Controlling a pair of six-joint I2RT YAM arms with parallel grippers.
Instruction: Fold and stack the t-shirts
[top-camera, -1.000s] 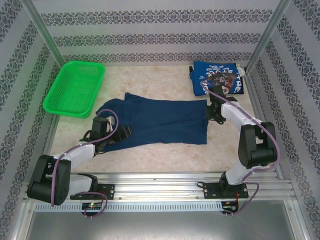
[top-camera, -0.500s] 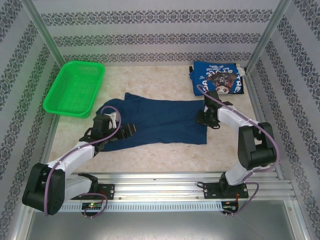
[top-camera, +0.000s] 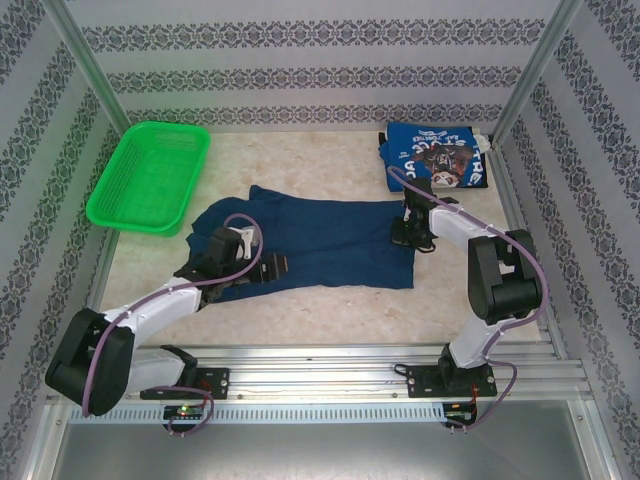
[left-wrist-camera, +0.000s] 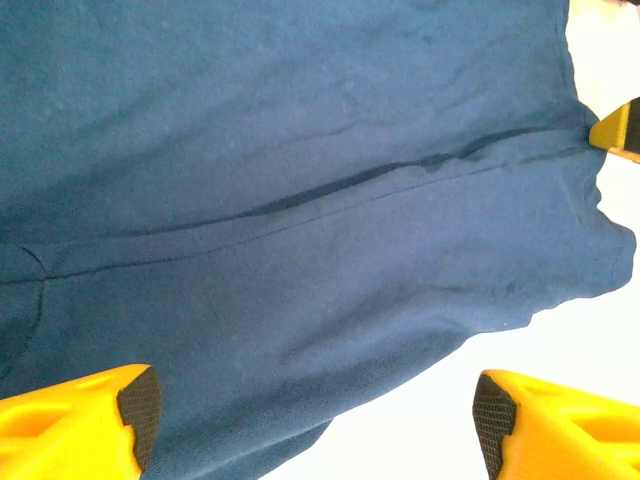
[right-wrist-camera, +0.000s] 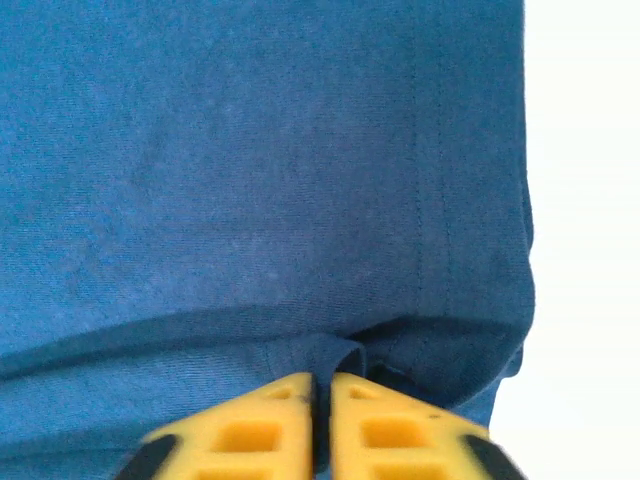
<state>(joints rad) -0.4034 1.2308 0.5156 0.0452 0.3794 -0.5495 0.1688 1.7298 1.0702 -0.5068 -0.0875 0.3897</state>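
A dark navy t-shirt (top-camera: 320, 240) lies spread flat across the middle of the table. My right gripper (top-camera: 402, 234) sits at its right edge. In the right wrist view it (right-wrist-camera: 322, 395) is shut on a raised fold of the navy cloth (right-wrist-camera: 260, 180). My left gripper (top-camera: 270, 268) hovers over the shirt's near left edge. In the left wrist view it (left-wrist-camera: 315, 425) stands open, one finger above the navy cloth (left-wrist-camera: 300, 180) and the other above bare table. A brighter blue t-shirt (top-camera: 437, 157) with white lettering lies folded at the back right.
A green mesh basket (top-camera: 150, 175) stands at the back left. Patterned walls and two metal posts (top-camera: 530, 75) close in the table (top-camera: 330, 310). A strip of bare tabletop runs along the near side, in front of the navy shirt.
My left gripper slid right along the shirt's near edge, still open. My right gripper moved left onto the shirt's right edge and closed on the cloth.
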